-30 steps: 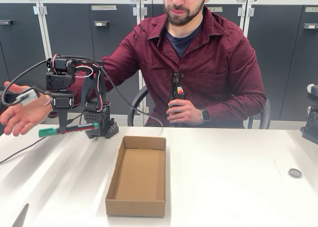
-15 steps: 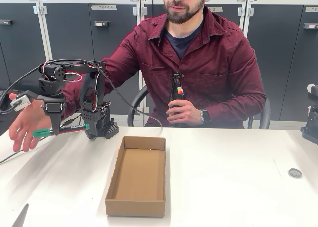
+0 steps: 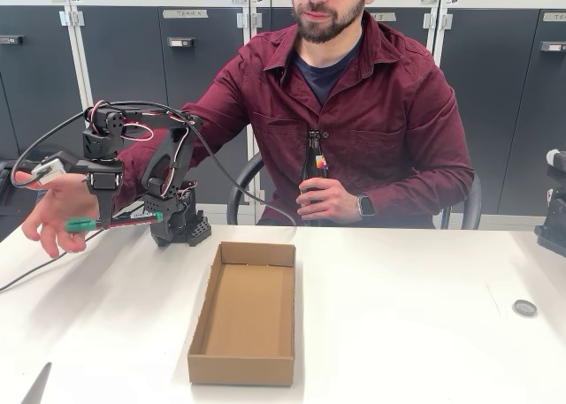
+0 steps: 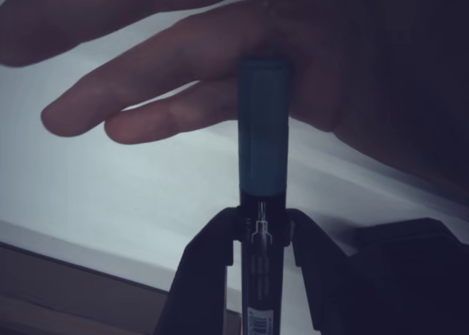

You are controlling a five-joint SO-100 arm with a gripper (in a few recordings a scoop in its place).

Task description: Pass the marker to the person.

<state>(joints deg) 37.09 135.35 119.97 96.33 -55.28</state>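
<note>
Over the counter's (image 3: 398,316) left edge, my tool (image 3: 104,218) clamps the marker (image 3: 113,221) mid-barrel, cap against the person's hand (image 3: 55,211); I'd release only once fingers (image 4: 139,119) curl round.

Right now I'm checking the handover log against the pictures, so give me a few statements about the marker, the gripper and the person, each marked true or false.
1. The gripper is shut on the marker. True.
2. The marker lies inside the cardboard box. False: it is held above the table, left of the box in the fixed view.
3. The person's open hand is at the marker's green cap. True.
4. The person's other hand holds nothing. False: it holds a brown bottle.
5. The box has things in it. False: only its bare floor shows.
</note>
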